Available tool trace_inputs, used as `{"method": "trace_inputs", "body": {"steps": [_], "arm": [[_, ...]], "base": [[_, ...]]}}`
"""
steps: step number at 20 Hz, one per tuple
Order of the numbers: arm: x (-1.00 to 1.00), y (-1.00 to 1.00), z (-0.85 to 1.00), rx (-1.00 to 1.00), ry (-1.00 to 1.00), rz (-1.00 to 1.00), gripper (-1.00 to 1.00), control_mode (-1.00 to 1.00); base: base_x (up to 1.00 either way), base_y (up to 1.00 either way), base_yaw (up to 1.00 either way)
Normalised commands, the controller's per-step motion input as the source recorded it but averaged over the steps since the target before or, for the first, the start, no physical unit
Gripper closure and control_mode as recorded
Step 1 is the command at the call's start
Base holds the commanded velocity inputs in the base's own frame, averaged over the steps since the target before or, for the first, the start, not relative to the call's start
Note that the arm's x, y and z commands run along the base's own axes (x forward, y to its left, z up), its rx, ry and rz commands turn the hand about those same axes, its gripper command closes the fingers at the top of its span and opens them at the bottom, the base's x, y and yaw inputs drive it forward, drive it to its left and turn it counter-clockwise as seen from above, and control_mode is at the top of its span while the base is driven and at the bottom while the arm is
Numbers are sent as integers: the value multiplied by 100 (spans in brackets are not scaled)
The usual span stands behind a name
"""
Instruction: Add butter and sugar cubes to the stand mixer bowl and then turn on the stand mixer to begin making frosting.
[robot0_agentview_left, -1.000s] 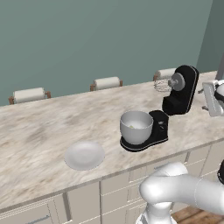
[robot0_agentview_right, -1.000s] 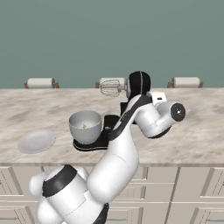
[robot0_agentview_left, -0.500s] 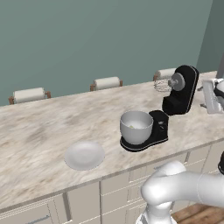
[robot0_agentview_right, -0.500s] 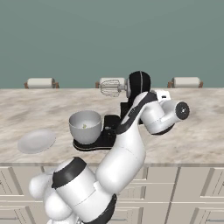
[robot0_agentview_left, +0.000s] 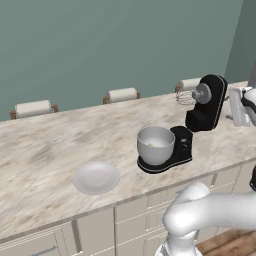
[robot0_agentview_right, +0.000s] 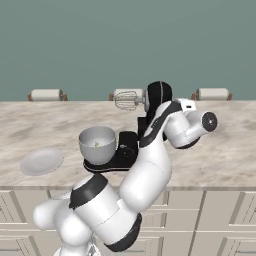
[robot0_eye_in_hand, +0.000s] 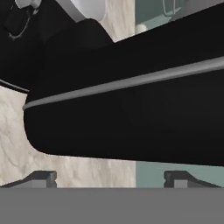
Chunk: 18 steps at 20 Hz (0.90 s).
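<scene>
Marble counter (robot0_agentview_left: 45, 150) under a teal wall | stand mixer (robot0_agentview_left: 202, 107) near its right end, head tilted back, whisk (robot0_agentview_left: 185, 97) raised | stand mixer bowl (robot0_agentview_left: 155, 145) on the base, something pale inside, possibly butter | white plate (robot0_agentview_left: 96, 177) left of it | gripper (robot0_eye_in_hand: 109, 179) spread wide, empty, just beside the mixer's black body

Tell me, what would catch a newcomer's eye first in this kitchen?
Probably the glossy black stand mixer on the marble counter, its head tilted back with the whisk raised, and the silver bowl on its base. Next, the big white robot arm curling up beside the mixer. A white plate lies left of the bowl.
</scene>
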Motion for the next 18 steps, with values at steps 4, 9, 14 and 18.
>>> {"method": "trace_inputs", "body": {"steps": [4, 9, 14, 18], "arm": [[13, 0, 0, 0, 0, 5, -100, -100], [1, 5, 0, 0, -3, 12, -100, -100], [-19, 31, 0, 0, -7, 20, -100, -100], [-24, 62, 0, -6, -4, 22, -100, -100]], "base": [[0, 0, 0], [0, 0, 0], [0, 0, 0], [0, 0, 0]]}}
